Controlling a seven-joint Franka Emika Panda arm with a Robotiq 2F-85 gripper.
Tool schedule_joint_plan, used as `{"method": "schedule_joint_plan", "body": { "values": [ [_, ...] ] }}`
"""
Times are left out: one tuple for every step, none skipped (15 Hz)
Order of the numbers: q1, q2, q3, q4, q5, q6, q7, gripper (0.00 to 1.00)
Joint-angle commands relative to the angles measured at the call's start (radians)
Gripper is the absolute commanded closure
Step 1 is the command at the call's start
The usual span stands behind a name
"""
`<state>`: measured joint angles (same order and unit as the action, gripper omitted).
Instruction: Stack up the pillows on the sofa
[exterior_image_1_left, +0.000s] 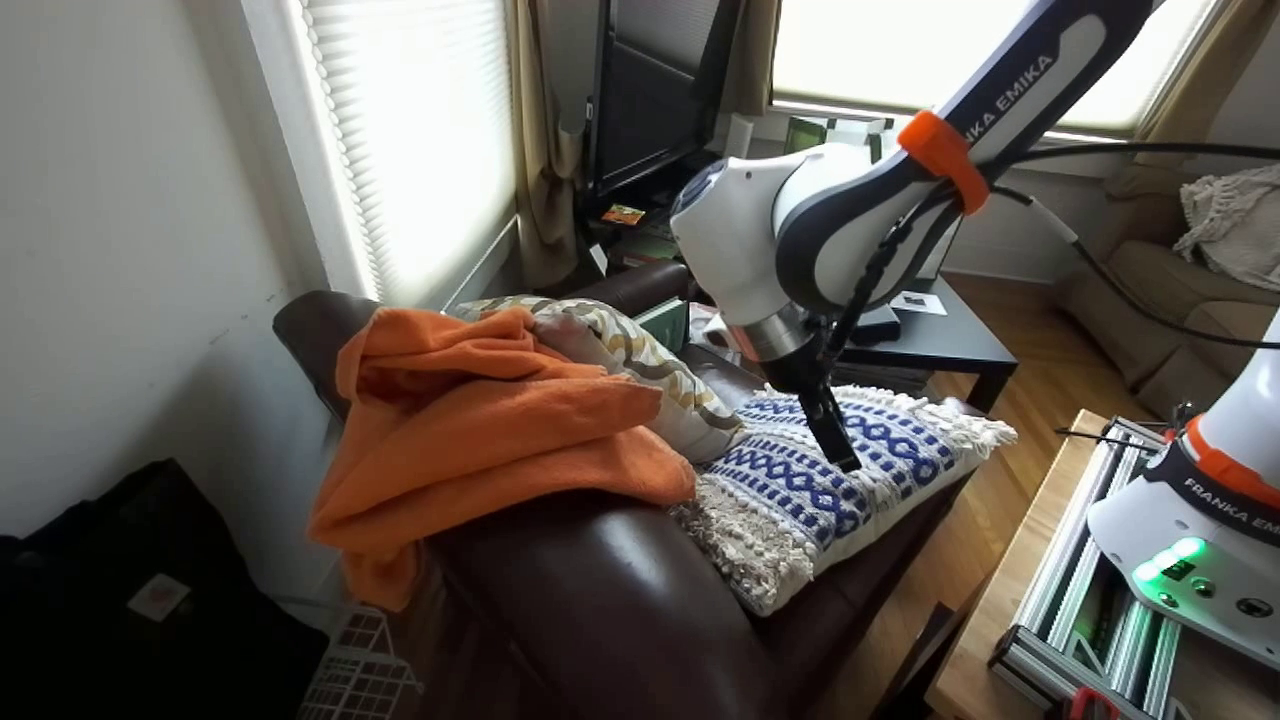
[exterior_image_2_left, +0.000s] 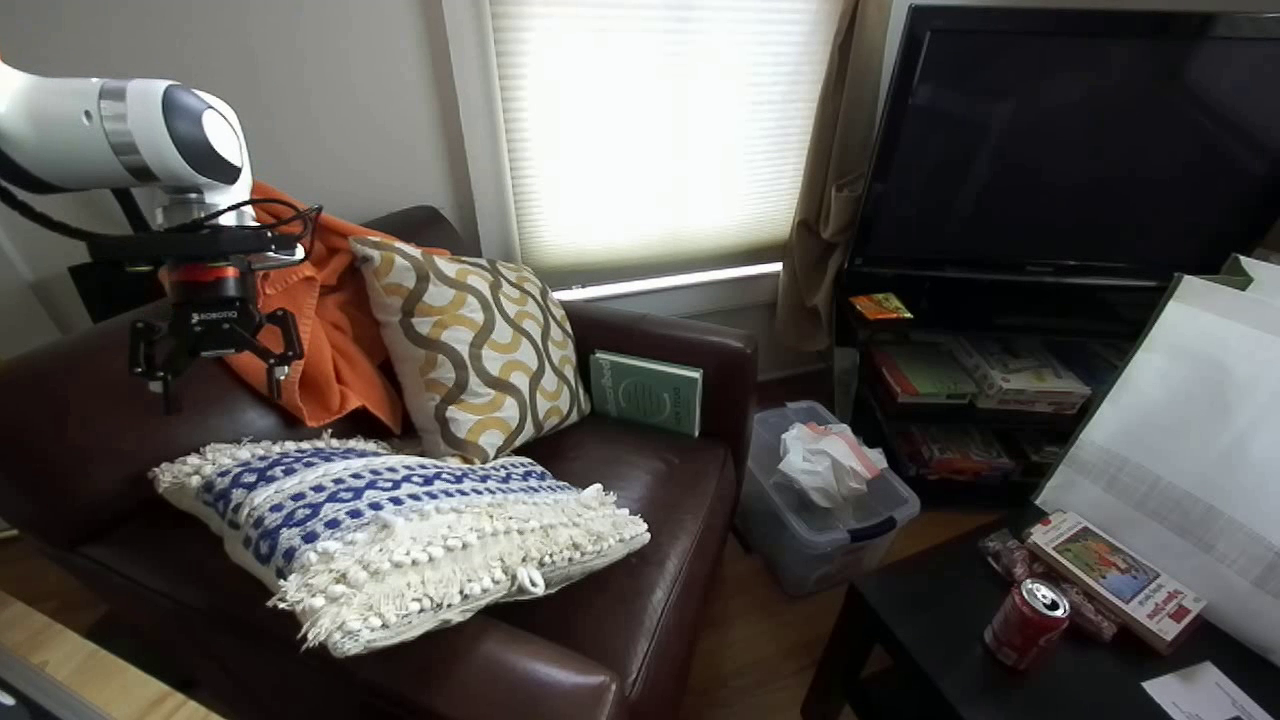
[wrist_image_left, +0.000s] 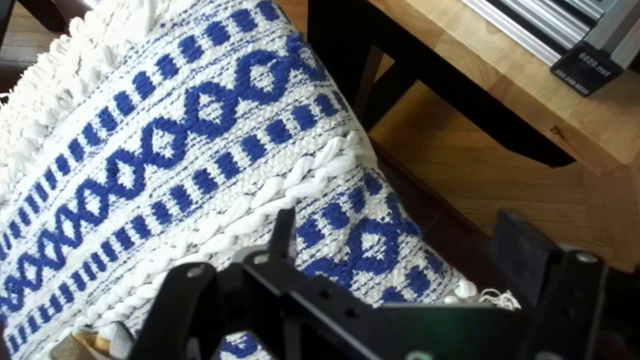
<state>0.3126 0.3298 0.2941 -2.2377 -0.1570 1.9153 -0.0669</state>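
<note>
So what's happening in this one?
A robot arm has its gripper open above the blue pillow, holding nothing. That pillow lies on the sofa, while the wavy pillow leans by the blanket. The two aren't stacked yet.

The arm (exterior_image_1_left: 845, 250) is white and rounded, with dark panels (exterior_image_1_left: 797, 240); pale letters (exterior_image_1_left: 1012, 97) reading NKA EMIKA run along a link (exterior_image_1_left: 1065, 90) beside a bright orange band (exterior_image_1_left: 940, 152). Its base (exterior_image_1_left: 1230, 555) carries an orange stripe (exterior_image_1_left: 1232, 465), a dark strip (exterior_image_1_left: 1220, 505) lettered FRANKA EM and glowing green lights (exterior_image_1_left: 1168, 560). Black cables (exterior_image_1_left: 1150, 149) run off the arm, and a silver collar (exterior_image_1_left: 768, 336) rings the wrist (exterior_image_1_left: 722, 235). The gripper (exterior_image_2_left: 220, 386) is black and angular, marked ROBOTIQ in white below a red ring (exterior_image_2_left: 203, 272), with round metal screw heads (wrist_image_left: 261, 259) on its links (wrist_image_left: 320, 310)
</note>
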Motion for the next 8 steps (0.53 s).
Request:
{"method": "schedule_joint_plan", "body": {
  "values": [
    [0.056, 0.107, 0.029, 0.043, -0.021, 0.028, -0.002, 0.00],
    [0.077, 0.129, 0.040, 0.052, -0.023, 0.037, 0.007, 0.00],
    [0.097, 0.148, 0.049, 0.064, -0.027, 0.044, 0.014, 0.00],
    [0.125, 0.170, 0.050, 0.077, -0.053, 0.047, 0.029, 0.00],
    [0.147, 0.190, 0.049, 0.091, -0.077, 0.041, 0.035, 0.00],
    [0.175, 0.207, 0.042, 0.102, -0.114, 0.035, 0.054, 0.00],
    [0.200, 0.223, 0.035, 0.115, -0.151, 0.023, 0.068, 0.00],
    [0.221, 0.245, 0.028, 0.128, -0.188, 0.019, 0.076, 0.00]
  ]
}}
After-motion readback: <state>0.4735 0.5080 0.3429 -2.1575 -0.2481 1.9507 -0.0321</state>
